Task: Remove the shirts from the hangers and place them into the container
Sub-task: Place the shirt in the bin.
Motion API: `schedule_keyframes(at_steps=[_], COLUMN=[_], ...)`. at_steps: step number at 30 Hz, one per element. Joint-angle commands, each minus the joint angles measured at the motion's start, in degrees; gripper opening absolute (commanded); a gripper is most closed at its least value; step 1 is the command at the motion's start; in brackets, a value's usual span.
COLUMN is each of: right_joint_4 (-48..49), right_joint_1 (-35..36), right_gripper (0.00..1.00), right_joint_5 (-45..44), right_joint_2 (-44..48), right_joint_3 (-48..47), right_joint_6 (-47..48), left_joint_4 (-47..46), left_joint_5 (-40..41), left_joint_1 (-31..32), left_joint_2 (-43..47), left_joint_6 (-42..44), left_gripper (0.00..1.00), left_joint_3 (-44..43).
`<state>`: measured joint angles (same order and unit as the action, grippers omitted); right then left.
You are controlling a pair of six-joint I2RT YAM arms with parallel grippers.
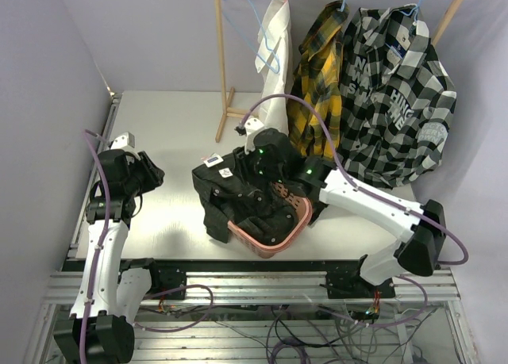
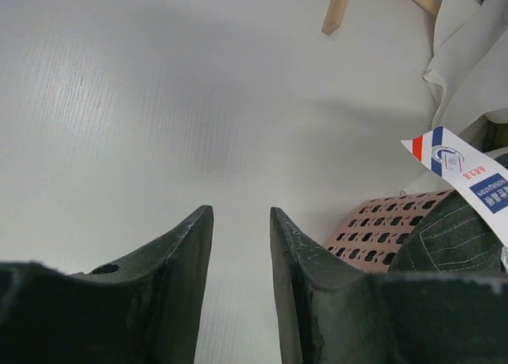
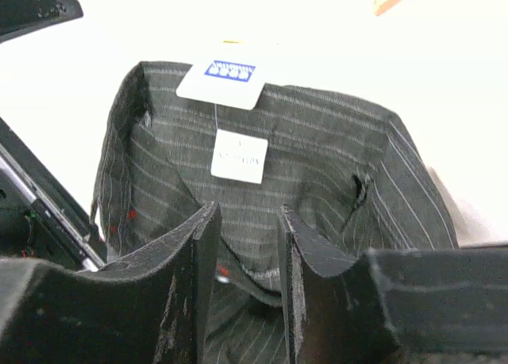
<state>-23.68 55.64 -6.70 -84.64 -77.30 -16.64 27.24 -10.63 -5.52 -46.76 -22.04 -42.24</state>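
Robot body, as observed.
Left arm [image 1: 103, 245] and right arm [image 1: 373, 205]: white shells, black housings, looped purple cables [image 1: 295, 99]; green lights [image 1: 308, 174] at the right arm's ten-o'clock end. Fingers [image 2: 178, 293] matte black, scuffed.

Robotics lab, a bench cell viewed from above the rig. Two black-and-white arms, the left arm [image 1: 99, 253] and the right arm [image 1: 373, 205], are bolted to a slotted aluminium frame [image 1: 238, 286] along the near edge of a white table [image 1: 167, 134]. Purple cables [image 1: 290, 98] loop along each arm, and loose wiring [image 1: 294, 332] hangs below the frame. Plain pale walls [image 1: 48, 55] close the table in. Household items serve as props on the tabletop: a wooden rack [image 1: 221, 63] hung with shirts [image 1: 397, 94], and a pink basket [image 1: 271, 245] stuffed with a dark one.
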Motion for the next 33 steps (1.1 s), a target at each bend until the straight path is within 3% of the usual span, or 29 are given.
schedule_keyframes(at_steps=[1, 8, 15, 22, 33], right_joint_4=[7.37, 10.48, 12.09, 14.14, 13.65], right_joint_1=[0.17, 0.17, 0.17, 0.17, 0.17], right_gripper=[0.34, 0.32, 0.32, 0.32, 0.33], right_joint_5=[0.67, 0.43, 0.94, 1.95, 1.69], right_joint_2=[-5.10, -9.69, -5.36, -7.68, -12.64], right_joint_3=[-1.32, 2.78, 15.66, 25.46, 24.35], right_joint_6=[3.79, 3.09, 0.19, -1.93, -3.14], left_joint_4=[-1.05, -0.88, -1.19, -1.23, -1.12], left_joint_5=[-1.17, -0.73, -1.50, -1.45, -1.41], left_joint_1=[0.36, 0.42, 0.44, 0.43, 0.49], left_joint_2=[0.82, 1.20, 1.06, 1.12, 0.88], left_joint_6=[0.50, 0.52, 0.51, 0.51, 0.51], left_gripper=[0.46, 0.46, 0.46, 0.46, 0.46], left_joint_3=[0.32, 0.23, 0.38, 0.42, 0.31])
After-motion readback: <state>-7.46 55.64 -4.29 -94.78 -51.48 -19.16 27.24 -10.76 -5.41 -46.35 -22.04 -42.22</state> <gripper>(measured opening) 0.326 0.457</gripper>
